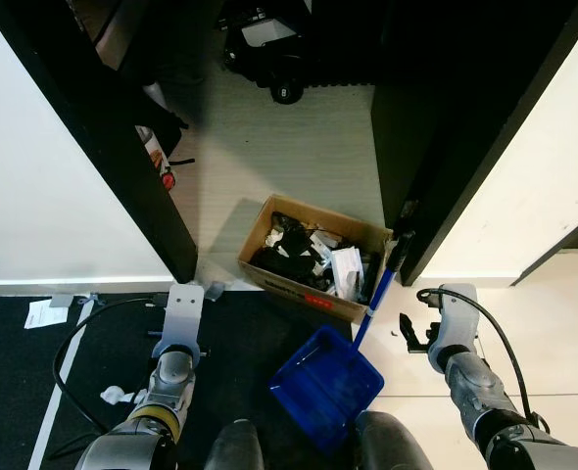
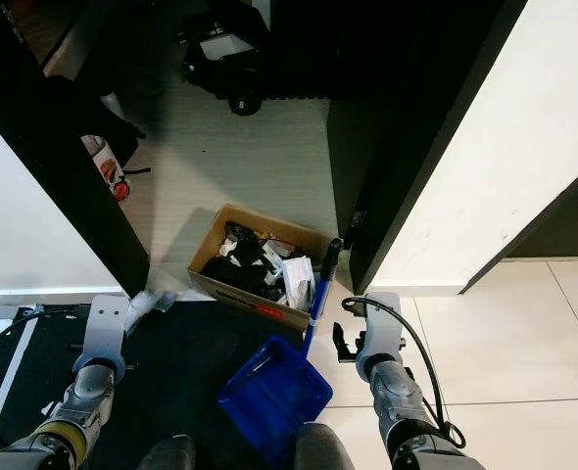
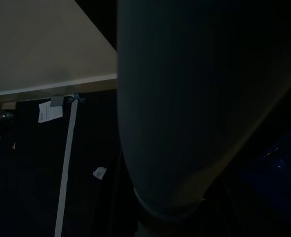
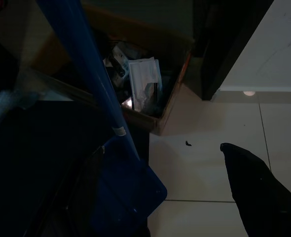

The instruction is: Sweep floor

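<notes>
Down between the robot's feet, on the black mat (image 1: 250,343), sits the blue dustpan (image 1: 325,384), its long blue handle (image 1: 377,294) slanting up against the dark door panel (image 1: 436,176). Just beyond the pan stands an open cardboard box (image 1: 309,257) full of black and white scraps — it rests on the pale wooden floor (image 1: 269,147) at the mat's edge. Small paper scraps (image 1: 116,396) lie on the mat near the left arm, beside a white tape line (image 1: 59,382). The left gripper (image 1: 183,311) hangs over the mat; the right gripper (image 1: 414,331) hangs over the cream tiles (image 1: 553,333), close to the handle but apart from it. The right gripper's jaws are apart; whether the left pair is apart or together — I cannot tell.
</notes>
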Tool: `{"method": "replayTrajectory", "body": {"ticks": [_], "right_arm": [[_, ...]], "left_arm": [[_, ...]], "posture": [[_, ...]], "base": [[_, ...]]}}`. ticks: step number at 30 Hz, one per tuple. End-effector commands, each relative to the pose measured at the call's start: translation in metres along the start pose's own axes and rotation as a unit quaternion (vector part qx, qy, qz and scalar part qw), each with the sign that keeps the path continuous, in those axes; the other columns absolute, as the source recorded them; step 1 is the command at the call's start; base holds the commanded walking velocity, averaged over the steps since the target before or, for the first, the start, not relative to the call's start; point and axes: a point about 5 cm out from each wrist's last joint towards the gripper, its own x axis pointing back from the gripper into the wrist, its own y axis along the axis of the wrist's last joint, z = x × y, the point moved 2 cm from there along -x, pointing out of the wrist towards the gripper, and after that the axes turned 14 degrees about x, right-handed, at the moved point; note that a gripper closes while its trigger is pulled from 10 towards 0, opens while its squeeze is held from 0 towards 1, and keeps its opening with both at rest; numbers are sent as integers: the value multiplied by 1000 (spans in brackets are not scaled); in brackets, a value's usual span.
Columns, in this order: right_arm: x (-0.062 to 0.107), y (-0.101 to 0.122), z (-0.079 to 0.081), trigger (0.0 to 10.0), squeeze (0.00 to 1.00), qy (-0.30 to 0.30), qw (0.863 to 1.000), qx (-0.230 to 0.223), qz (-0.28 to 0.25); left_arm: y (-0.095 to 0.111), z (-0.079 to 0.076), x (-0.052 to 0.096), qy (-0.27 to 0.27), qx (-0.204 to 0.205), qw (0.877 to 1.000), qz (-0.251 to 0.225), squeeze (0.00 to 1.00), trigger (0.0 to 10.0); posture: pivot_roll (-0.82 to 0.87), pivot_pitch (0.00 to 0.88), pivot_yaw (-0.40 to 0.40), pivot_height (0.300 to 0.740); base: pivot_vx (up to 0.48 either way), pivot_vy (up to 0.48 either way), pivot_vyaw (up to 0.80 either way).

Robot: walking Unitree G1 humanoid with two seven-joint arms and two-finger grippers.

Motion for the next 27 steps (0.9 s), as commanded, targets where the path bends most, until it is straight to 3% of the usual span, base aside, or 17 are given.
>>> {"method": "replayTrajectory", "body": {"ticks": [1,27], "right_arm": [[2,-5,0,10000,0,-1,1000,-6,10],[2,-6,0,10000,0,3,1000,-5,11]], "left_arm": [[1,-1,0,-4,-2,1000,-7,0,10000],[0,-2,1,-7,4,1000,-7,0,10000]], "posture": [[-34,40,-5,740],[-34,42,-12,740]], "base": [[0,0,0],[0,0,0]]}}
